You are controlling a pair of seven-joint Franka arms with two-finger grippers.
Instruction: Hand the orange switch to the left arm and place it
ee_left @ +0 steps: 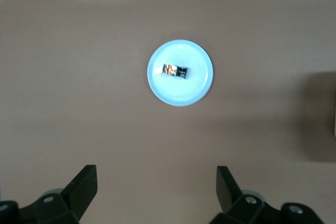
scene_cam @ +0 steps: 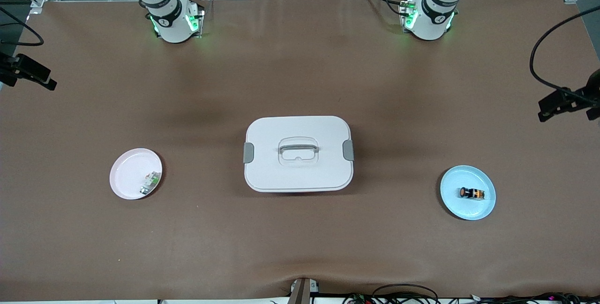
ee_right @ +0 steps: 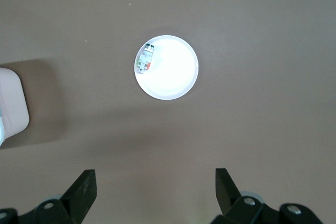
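Orange switch (scene_cam: 471,193) lay on blue plate (scene_cam: 483,208); green-white part (scene_cam: 150,183) on pink plate (scene_cam: 126,175); box (scene_cam: 298,154) btwn. We saw left gripper (ee_left: 156,192) & right gripper (ee_right: 155,192) high over plates, both spread wide, empty.

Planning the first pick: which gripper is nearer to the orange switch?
Left. The left gripper hangs open above the blue plate holding the orange switch; the right gripper hangs open over the pink plate.

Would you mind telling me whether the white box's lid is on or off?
On: the box shows its lid in place, handle on top, grey latches at both ends.
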